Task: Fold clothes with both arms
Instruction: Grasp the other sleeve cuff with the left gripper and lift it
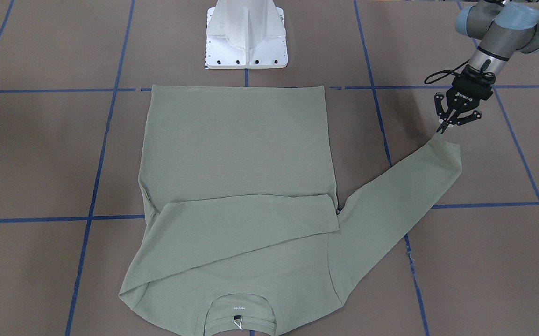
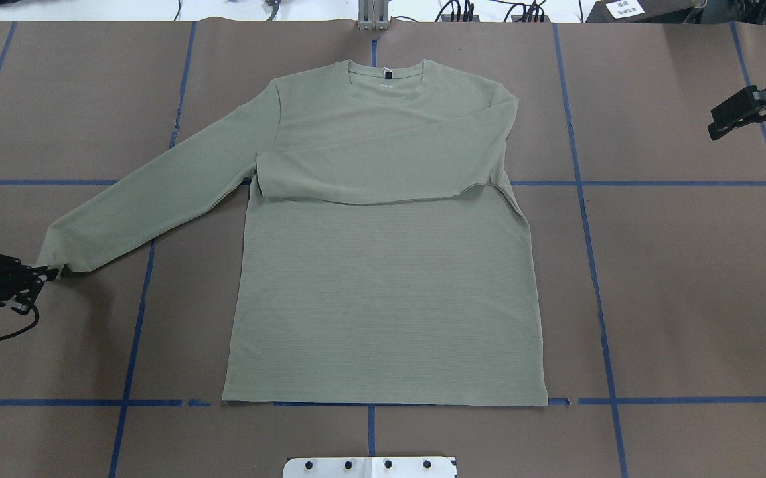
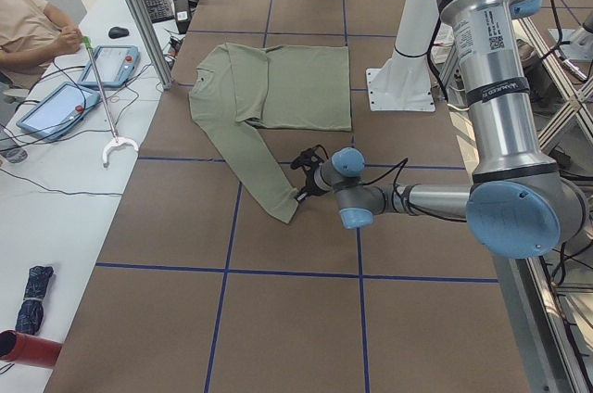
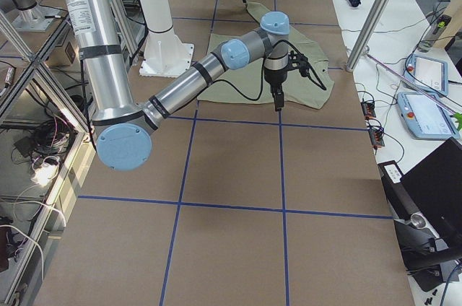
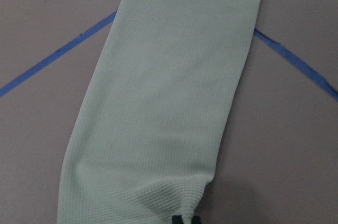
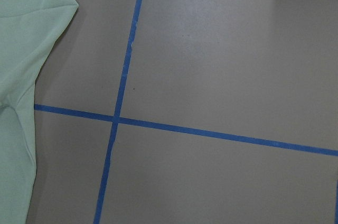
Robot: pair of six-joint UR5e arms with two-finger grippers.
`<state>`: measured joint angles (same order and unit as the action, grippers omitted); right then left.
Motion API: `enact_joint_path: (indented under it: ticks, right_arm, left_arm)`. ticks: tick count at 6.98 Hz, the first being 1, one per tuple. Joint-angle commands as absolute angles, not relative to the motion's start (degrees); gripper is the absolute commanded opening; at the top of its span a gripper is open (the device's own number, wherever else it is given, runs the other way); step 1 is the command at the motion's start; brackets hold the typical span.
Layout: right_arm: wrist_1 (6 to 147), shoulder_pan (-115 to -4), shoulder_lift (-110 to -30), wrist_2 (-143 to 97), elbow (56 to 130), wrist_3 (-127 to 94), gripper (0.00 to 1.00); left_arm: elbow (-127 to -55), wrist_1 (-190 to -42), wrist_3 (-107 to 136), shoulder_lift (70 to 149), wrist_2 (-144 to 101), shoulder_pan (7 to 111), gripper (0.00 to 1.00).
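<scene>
One sleeve (image 2: 370, 176) folded across shirt (image 2: 383, 305); L gripper (image 2: 44, 271) pinching 8 o'clock cuff (image 2: 61, 252), R gripper (image 2: 716, 123) jaws unclear, body folds remain.

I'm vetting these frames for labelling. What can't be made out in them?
- Right end effector: cut off by the overhead view's right edge and the front-facing view's left edge; open or shut is unclear.
- Left end effector: in its wrist view only fingertips peek in at the bottom edge.
- Shirt: neck print too small to read; the folded sleeve hides the chest beneath.
</scene>
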<state>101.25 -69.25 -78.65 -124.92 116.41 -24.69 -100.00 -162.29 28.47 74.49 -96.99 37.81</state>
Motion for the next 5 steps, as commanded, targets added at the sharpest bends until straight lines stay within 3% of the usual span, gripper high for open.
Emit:
enact_joint_path:
  ticks: [1,3,5]
  right_arm:
    - [101.3,-71.4,-80.8,-127.2,116.3,-22.3,1.00]
    - [101.3,-72.9,-82.1,-127.4,116.3,-20.8,1.00]
    - [101.3,-73.3,-82.1,-127.4,116.2,-20.9,1.00]
  left_arm:
    - [-101.9,-157.9,28.6,82.7,-97.0,40.8,0.00]
    - [-101.6,-143.0,34.7,98.6,-96.9,42.1,0.00]
    - [-96.7,-125.0,43.8,119.2,-96.6,41.6,0.00]
